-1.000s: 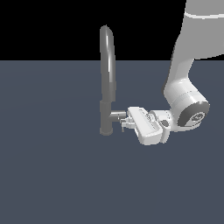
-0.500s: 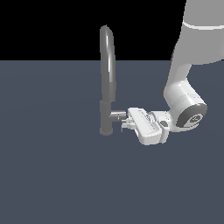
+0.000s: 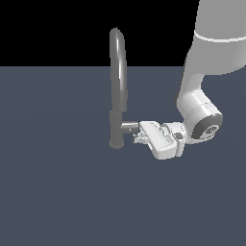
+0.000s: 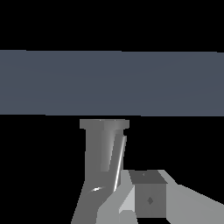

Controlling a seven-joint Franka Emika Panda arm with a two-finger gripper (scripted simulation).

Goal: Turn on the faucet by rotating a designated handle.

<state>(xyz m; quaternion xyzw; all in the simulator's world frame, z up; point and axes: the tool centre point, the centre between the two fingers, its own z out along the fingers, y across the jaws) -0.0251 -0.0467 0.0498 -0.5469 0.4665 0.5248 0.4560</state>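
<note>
The faucet [image 3: 117,86] is a tall grey gooseneck rising from the dark floor, with a short side stub [image 3: 129,128] low on its base. In the wrist view the stub [image 4: 101,148] fills the near field, and the handle [image 4: 118,164] shows as a thin bright pin slanting along it. My white gripper [image 3: 138,138] lies level, its tips just below and against the stub's outer end. The fingers [image 4: 148,199] sit close together beside the pin, shut, with nothing seen clamped between them.
A flat dark grey-blue floor [image 3: 57,192] spreads all around the faucet. My white arm [image 3: 202,110] comes down from the upper part of the exterior view's right.
The upper arm has shifted clearly down and a little to the left. The gripper stays at the stub and the faucet looks the same.
</note>
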